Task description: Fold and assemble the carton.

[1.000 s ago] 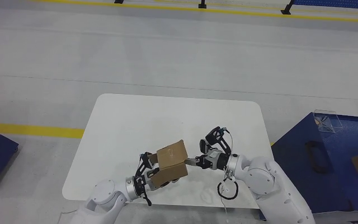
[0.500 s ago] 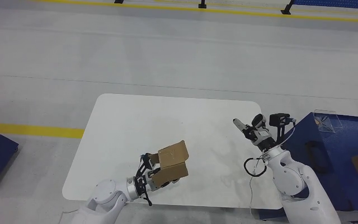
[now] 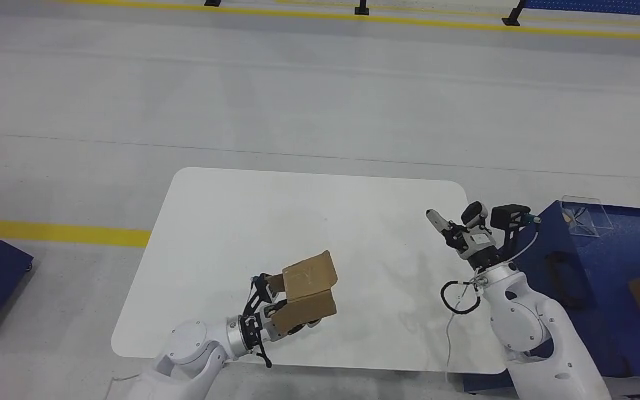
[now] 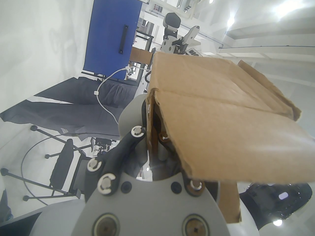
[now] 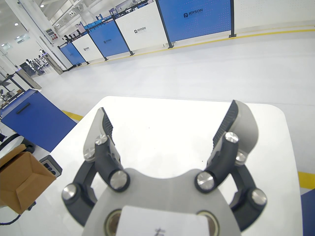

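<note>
I'm holding the carton (image 3: 308, 283) clamped in left end effector (image 3: 272, 303) at desk (image 3: 300, 210) near edge | right end effector (image 5: 168, 114) hanging fingers-apart by desk's right edge

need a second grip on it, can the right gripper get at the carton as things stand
Probably yes: the right gripper is open over the table's right side, apart from the carton held by the left gripper, with only bare table between them.
</note>
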